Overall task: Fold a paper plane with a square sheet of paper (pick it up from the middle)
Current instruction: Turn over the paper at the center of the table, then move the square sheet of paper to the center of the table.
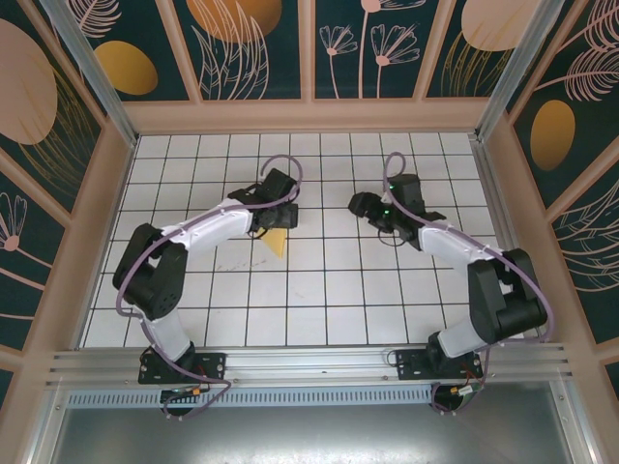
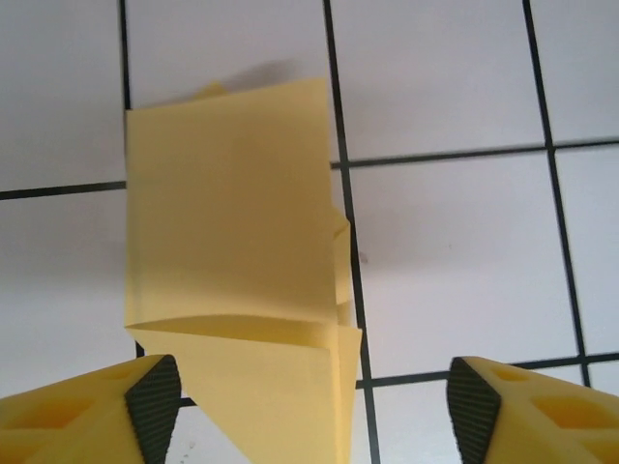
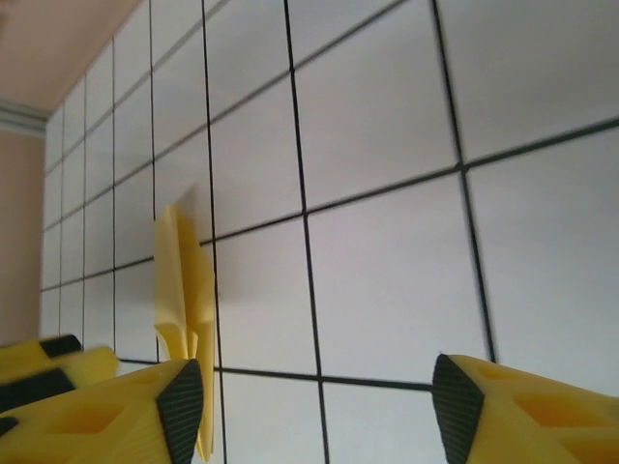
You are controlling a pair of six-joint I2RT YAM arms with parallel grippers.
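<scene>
- Seemingly, the folding stood about midway. The sheet carried several creases and tapered toward a point, but it was not yet a slim dart. The next move probably called for one gripper to pin the layers while the other pressed or turned a flap along the centre line.
- The table (image 1: 387, 300) was a flat, matte white surface ruled into squares by thin dark lines.
- The left arm (image 1: 208, 227) and right arm (image 1: 455, 246), with white links and black joints, reached inward from the near edge. Their wrists faced each other across the middle, apart.
- The sheet of paper (image 2: 232, 222) sat left of the table's centre, just under and ahead of the left wrist. It was thin, pale yellow and unmarked. A broad rectangular panel lay over layered flaps that narrowed toward the near end, and one side edge was slightly buckled. In the right wrist view its flaps stood up off the tiles rather than lying flat.
- The left gripper (image 2: 314, 416) was released, jaws spread wide. The paper's narrow end ran between them, close to the left finger. I could not tell whether it touched.
- The right gripper (image 3: 319, 401) was likewise spread, with only bare tile between its fingers and the paper off to one side.
- The pads (image 2: 155, 411) were dark rubber set on yellow plastic fingers.
</scene>
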